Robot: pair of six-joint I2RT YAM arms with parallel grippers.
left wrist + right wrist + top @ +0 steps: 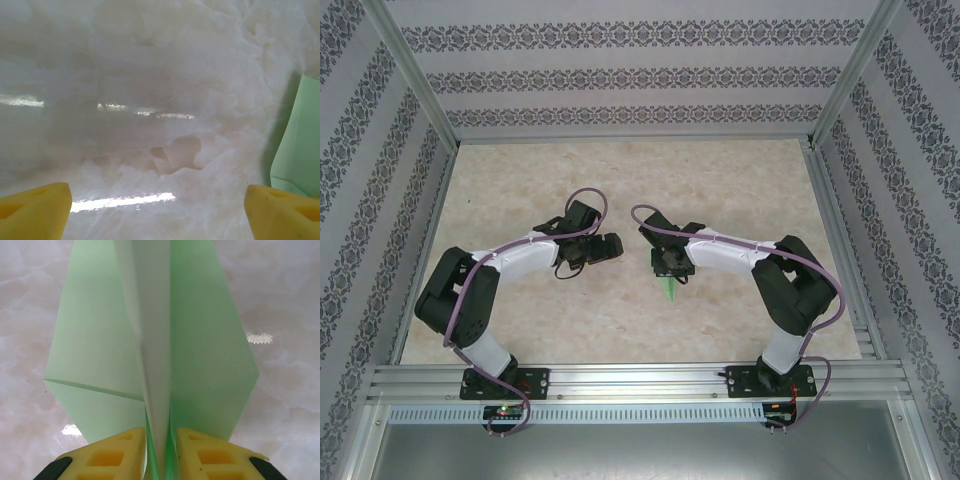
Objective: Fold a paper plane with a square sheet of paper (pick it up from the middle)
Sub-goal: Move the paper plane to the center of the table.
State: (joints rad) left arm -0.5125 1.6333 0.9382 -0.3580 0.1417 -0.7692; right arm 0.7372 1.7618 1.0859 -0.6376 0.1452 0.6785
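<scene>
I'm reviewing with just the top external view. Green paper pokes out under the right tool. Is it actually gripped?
Observer: No, the right tool is slightly open around the paper plane's raised centre fold.
Operator: How far folded is it?
Observer: A wing spreads to each side of that fold, and one has a crease across it.
Operator: And the left tool?
Observer: The left tool is open over the table, holding nothing. The plane's edge lies off to one side.
</scene>
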